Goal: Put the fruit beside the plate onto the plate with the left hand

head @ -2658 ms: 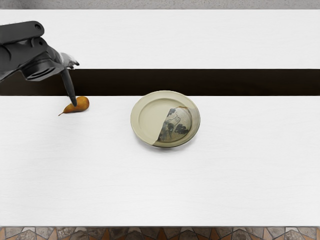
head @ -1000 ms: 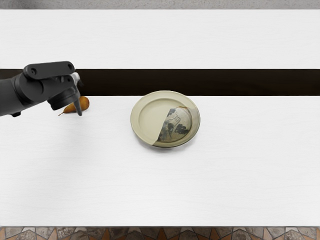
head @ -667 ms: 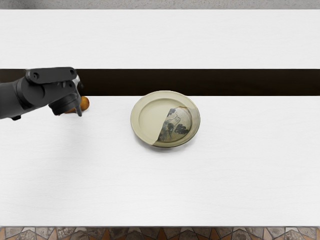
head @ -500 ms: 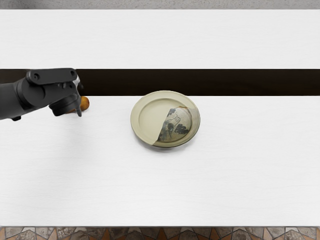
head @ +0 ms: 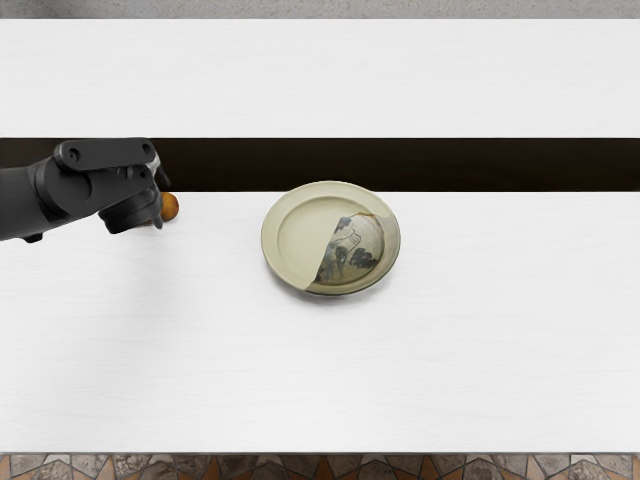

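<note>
A small orange-brown pear point(head: 171, 207) lies on the white table near its back edge, to the left of the plate. Only its rounded right end shows. My black left hand point(head: 148, 208) comes in from the left edge and covers the rest of the pear, with its fingers curled down around it. The pear still sits at table level. The round cream plate point(head: 274, 236), with a dark painted patch on its lower right half, rests about a hand's width to the right of the pear and holds nothing. No right arm shows.
A dark gap point(head: 420, 165) runs across the view just behind the pear and plate, separating the front table point(head: 300, 370) from a second white surface point(head: 350, 80) behind. A tiled floor strip shows below the table's front edge.
Over the last seconds my left hand has stayed over the pear and barely moved. Its fingers have curled in, and less of the pear shows now. The plate has not moved.
</note>
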